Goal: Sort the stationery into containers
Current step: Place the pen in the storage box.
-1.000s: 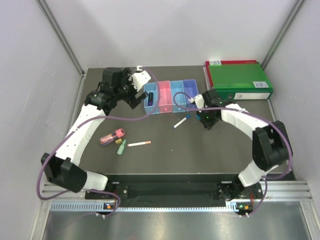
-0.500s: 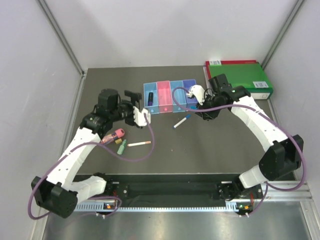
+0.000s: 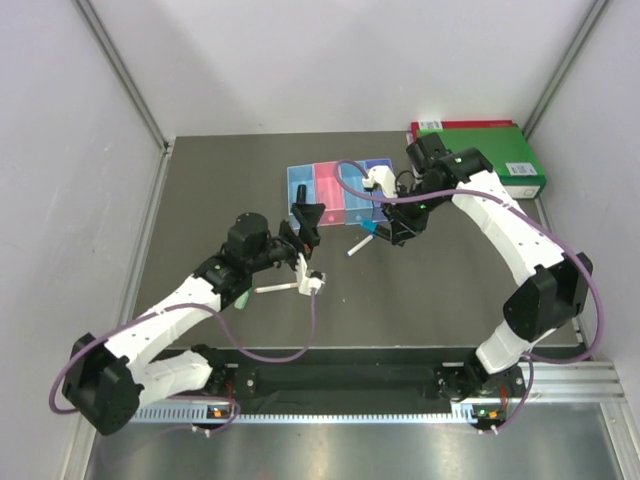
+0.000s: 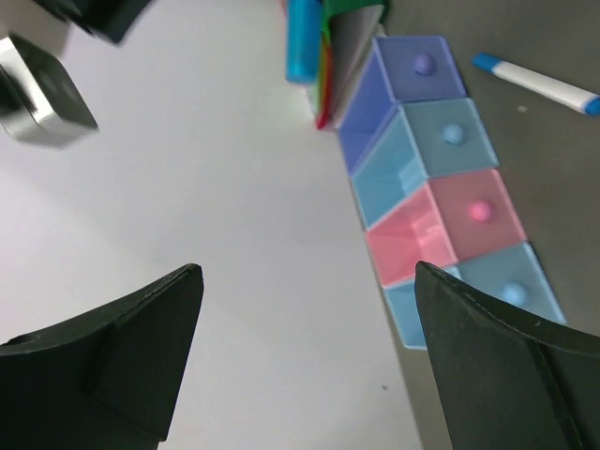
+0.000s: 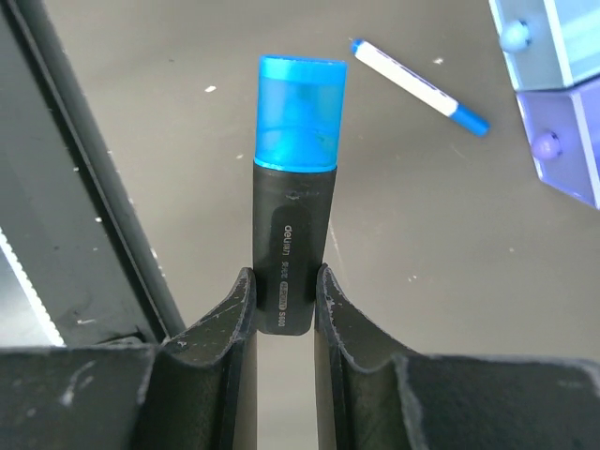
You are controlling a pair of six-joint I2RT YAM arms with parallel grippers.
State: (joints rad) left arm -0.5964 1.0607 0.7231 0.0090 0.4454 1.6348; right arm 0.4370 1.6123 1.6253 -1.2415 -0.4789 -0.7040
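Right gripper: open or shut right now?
Shut. In the right wrist view the right gripper clamps the black barrel of a blue-capped highlighter, with no gap on either side.

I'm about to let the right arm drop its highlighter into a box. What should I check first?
1. Grip: right gripper shut on blue-capped highlighter: ok.
2. Highlighter above the boxes: not ok, bare table beneath it.
3. Other arm: left gripper open, empty: ok.
4. Left arm clear of the boxes: ok.
5. Loose white pen apart from highlighter: ok.
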